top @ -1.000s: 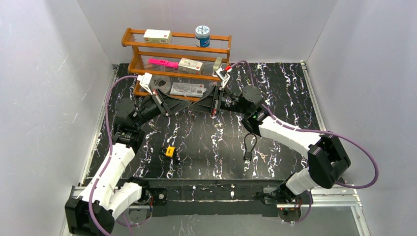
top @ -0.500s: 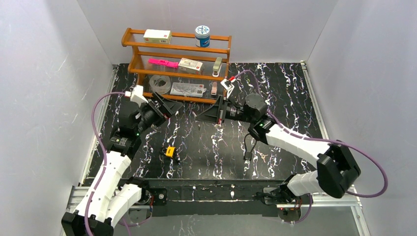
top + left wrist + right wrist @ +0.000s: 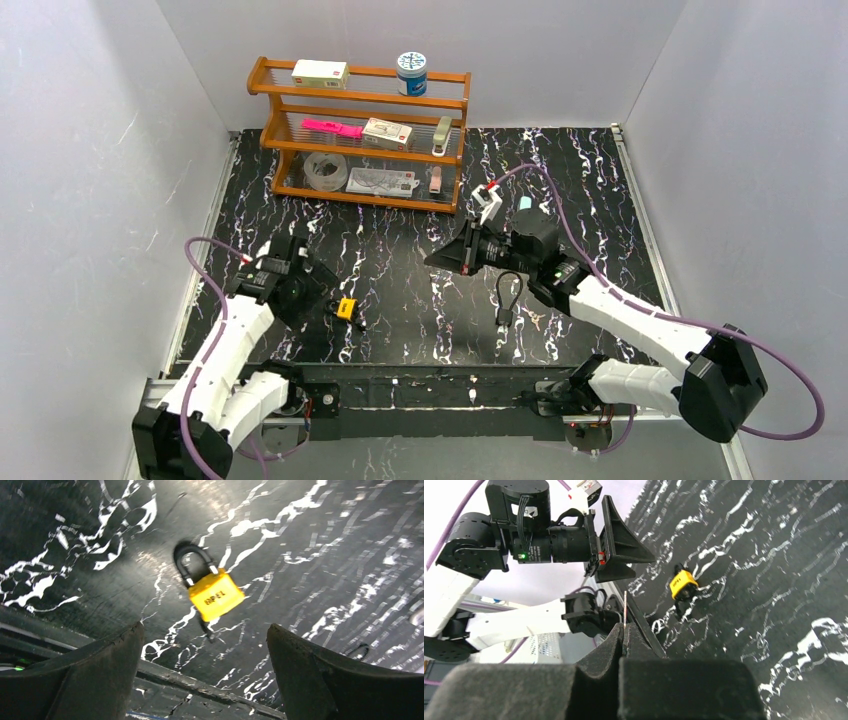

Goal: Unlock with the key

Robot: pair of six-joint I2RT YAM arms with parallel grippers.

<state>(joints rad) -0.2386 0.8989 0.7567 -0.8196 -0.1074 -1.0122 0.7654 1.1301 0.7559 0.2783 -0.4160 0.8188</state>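
Straight ahead of the wide-open jaws of our left gripper (image 3: 204,629), the yellow padlock (image 3: 216,596) lies on the table (image 3: 325,555), shackle pointing away, long axis roughly along our reach. Our right gripper (image 3: 624,630), jaws closed, hangs farther off.

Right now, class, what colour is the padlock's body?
Yellow: the padlock shows best in the left wrist view.

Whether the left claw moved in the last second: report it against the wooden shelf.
Yes. The left claw drew back from the wooden shelf toward the near side, and now hangs open beside the yellow padlock.
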